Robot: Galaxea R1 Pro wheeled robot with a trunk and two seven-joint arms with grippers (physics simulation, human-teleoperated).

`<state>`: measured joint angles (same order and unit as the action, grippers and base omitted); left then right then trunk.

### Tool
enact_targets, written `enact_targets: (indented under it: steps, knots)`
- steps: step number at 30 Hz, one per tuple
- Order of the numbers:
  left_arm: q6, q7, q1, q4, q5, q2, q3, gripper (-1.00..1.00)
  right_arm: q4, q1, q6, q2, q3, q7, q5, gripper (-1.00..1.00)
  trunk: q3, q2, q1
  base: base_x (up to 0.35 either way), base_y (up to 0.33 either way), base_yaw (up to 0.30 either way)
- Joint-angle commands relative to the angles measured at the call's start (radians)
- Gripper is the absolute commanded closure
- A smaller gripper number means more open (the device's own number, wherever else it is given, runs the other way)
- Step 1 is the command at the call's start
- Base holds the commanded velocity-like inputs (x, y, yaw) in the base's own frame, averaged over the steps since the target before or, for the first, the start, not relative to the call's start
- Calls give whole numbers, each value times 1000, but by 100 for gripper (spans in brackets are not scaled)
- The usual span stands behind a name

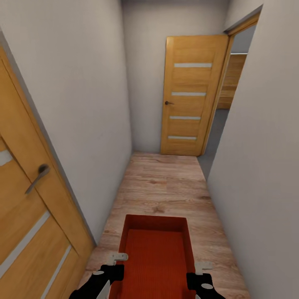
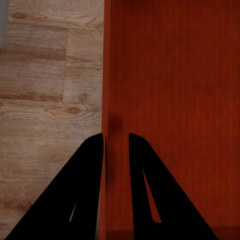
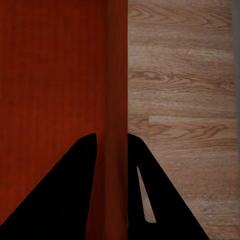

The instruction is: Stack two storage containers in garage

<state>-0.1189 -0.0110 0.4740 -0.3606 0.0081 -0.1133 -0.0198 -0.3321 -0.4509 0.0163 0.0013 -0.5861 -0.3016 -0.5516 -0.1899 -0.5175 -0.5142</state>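
Head view shows both grippers, left gripper (image 1: 111,272) and right gripper (image 1: 202,277), pinching the red container (image 1: 155,253) walls, so hold it level and roll slowly toward the open door (image 1: 192,94).

1. The storage container (image 1: 157,249) sits at the near end of a narrow corridor, above the plank floor (image 1: 166,182), which runs ahead of it to the far wall.
2. The left gripper (image 1: 109,269) straddles the container's left wall, one finger inside and one outside; the right gripper (image 1: 199,272) straddles its right wall likewise.
3. Left of the container, close by, stands a door with a lever handle (image 1: 37,176), and beyond it a wall.
4. Far ahead of the container, slightly right, stands a second door (image 1: 191,95).
5. Right of that door is an open doorway (image 1: 226,108); a wall runs from it back along the container's right.
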Motion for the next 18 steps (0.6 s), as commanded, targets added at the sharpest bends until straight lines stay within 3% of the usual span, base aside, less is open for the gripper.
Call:
enact_targets:
  steps: [1, 18]
  knots:
    - [-7, -9, 0, 0, -13, 11, 6, 100, -3, -2, 3, -9, 9, -19, 15, 100, -2, -1, -1, 323, 0, 0]
    - [-8, -9, 0, 0, -13, 11, 6, 100, -2, -2, 4, -9, 9, -19, 15, 100, -2, -1, -1, 323, 0, 0]
